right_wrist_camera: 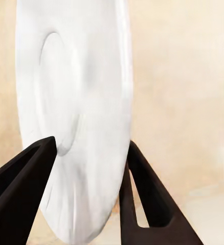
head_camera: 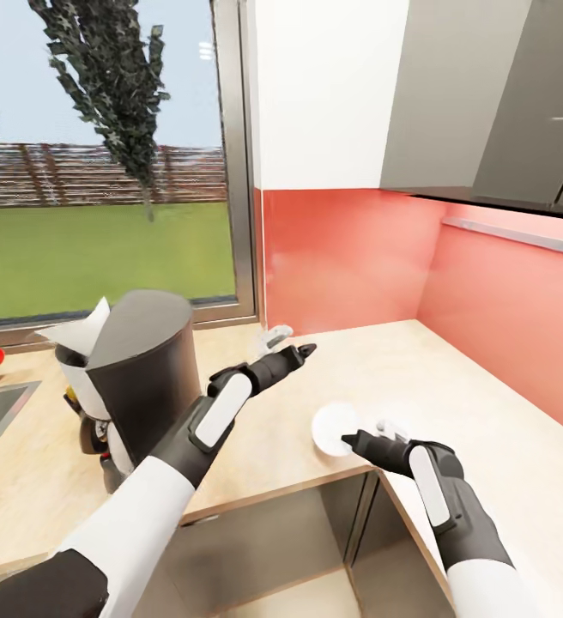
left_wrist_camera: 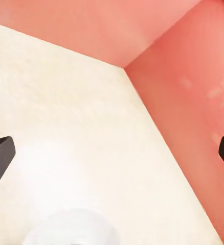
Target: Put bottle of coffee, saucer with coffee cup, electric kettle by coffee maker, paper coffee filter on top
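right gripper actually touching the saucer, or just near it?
Touching. In the right wrist view both fingers of the right gripper sit against opposite faces of the saucer, its rim between them, no gap showing.

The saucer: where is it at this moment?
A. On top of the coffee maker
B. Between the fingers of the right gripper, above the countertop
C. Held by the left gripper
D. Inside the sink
B: the right wrist view shows the saucer on edge between the two dark fingers, and the head view shows it at the right gripper over the countertop.
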